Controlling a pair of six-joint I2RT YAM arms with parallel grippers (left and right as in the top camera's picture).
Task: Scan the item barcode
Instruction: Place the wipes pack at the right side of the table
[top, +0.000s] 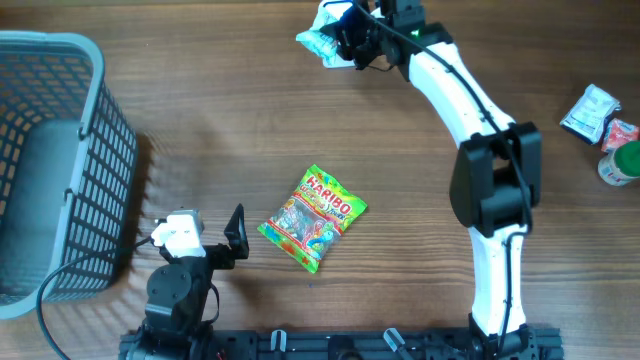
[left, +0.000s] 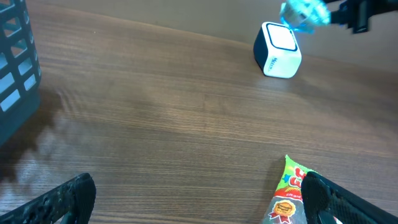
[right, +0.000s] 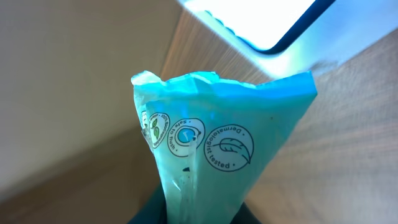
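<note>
At the surface's far edge the right end effector pinches a teal packet by the white scanner; the left end effector stands wide open, empty.

A teal packet hangs just above the white scanner.

Grey basket, Haribo bag
</note>
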